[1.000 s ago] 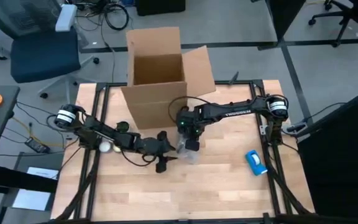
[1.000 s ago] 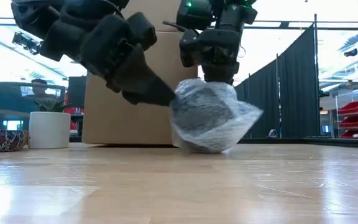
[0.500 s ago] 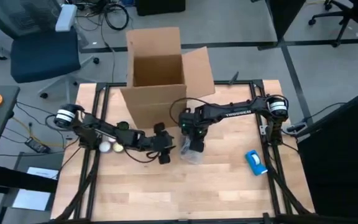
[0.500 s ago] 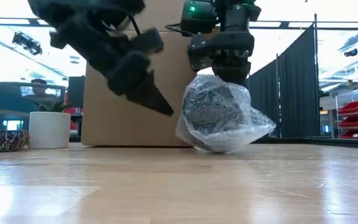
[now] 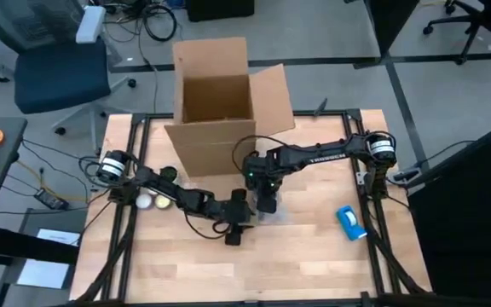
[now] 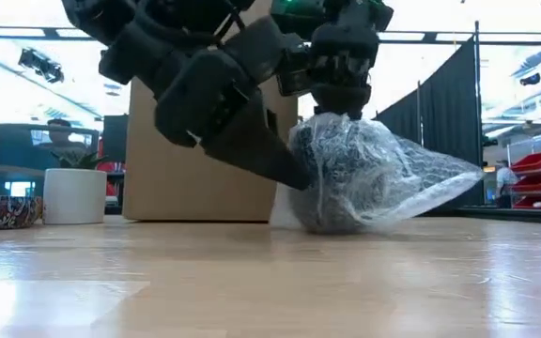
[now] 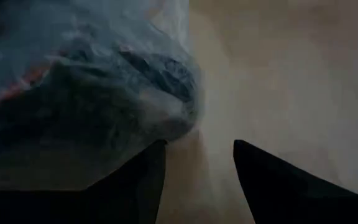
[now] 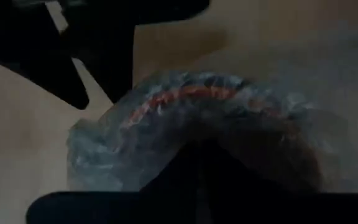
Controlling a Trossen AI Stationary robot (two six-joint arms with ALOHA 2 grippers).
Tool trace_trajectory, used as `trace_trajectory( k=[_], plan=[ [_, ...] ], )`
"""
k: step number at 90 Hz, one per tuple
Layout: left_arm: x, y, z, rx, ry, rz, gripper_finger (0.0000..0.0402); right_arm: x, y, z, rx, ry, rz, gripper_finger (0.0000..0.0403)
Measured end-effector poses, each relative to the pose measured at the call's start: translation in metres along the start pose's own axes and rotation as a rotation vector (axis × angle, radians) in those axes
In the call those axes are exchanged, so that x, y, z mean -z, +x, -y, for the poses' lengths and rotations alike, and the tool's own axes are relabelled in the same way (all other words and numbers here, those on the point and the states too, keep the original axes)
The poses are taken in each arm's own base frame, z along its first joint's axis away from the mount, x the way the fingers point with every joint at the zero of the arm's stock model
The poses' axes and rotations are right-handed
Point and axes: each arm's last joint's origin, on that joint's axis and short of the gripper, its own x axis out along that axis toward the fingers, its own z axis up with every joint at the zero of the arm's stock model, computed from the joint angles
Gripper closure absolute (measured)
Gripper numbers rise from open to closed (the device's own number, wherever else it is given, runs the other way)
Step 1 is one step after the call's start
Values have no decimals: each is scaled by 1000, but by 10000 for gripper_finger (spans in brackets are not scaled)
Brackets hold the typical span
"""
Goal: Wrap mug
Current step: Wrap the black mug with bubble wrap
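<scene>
**Pressing In on a Bubble-Wrapped Mug**

We find the mug [image 6: 346, 178] swaddled in clear bubble wrap [image 6: 411, 183] and resting on the wooden counter [image 5: 297, 256], just in front of the open cardboard box [image 5: 216, 102]. A sliver of its orange-red rim shows through the plastic in the right wrist view, and in the low view the loose end of the wrap trails off along the counter on the side away from the left arm.

From above, we see the right gripper [image 5: 265, 205] directly over the bundle. In the low view it comes down onto the top of the wrap, and in its own wrist view the jaws meet in a closed wedge against the plastic, with the mug just beyond their tips. We cannot tell whether they have any wrap pinched between them.

The left gripper [image 5: 239, 223] sits low beside the bundle, on the side nearer the left arm. Its jaws stand apart with bare counter showing between them. In the left wrist view the wrapped mug lies against the tip of one finger [image 7: 145, 180], outside the gap rather than within it.

A white planter [image 6: 73, 195] and a blue object [image 5: 350, 222] rest well away from the work.
</scene>
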Motion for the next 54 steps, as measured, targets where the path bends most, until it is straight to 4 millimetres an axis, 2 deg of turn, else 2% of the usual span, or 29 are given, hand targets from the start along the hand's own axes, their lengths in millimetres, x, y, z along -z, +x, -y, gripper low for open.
trace_trajectory(
  k=[12,26,37,54],
  plan=[
    [3,0,2,-2,10,-23,229,-1,-21,-14,43,-4,-35,403],
    [4,0,2,-8,11,-34,229,-8,-39,-25,161,-50,35,403],
    [4,0,2,-10,11,-42,229,-8,-34,-24,220,-63,61,403],
    [5,0,2,-12,7,-43,229,2,-10,-17,259,-59,41,403]
  ],
)
